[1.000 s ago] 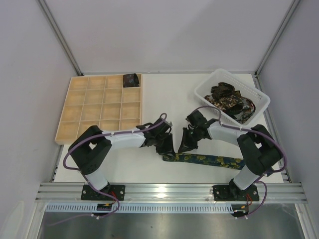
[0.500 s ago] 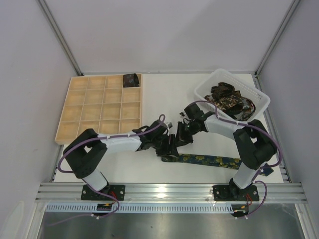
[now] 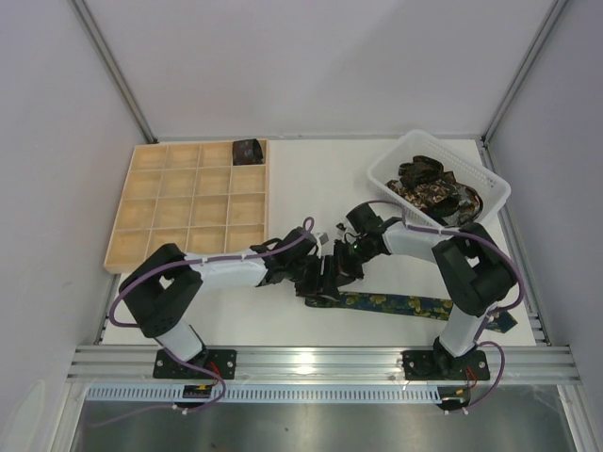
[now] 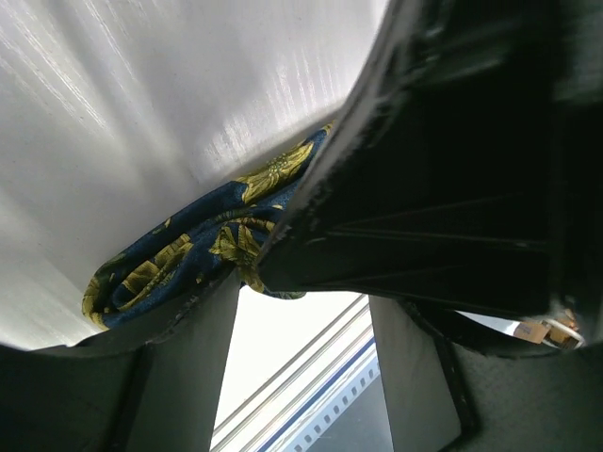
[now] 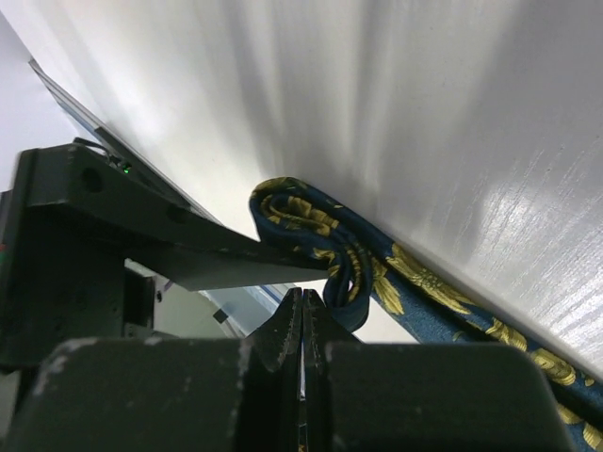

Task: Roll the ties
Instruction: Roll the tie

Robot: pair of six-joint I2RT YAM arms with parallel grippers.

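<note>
White tabletop (image 3: 311, 179), grey walls (image 3: 311, 66); left hand (image 3: 319, 282) apart, right hand (image 5: 301, 325) together by navy tie (image 3: 396, 303).

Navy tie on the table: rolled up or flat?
Partly rolled. The tie has its left end curled into a small coil; the rest lies flat on the table.

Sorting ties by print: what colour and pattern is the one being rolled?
Navy with yellow-green flowers; the tie shows best in right wrist view.
</note>
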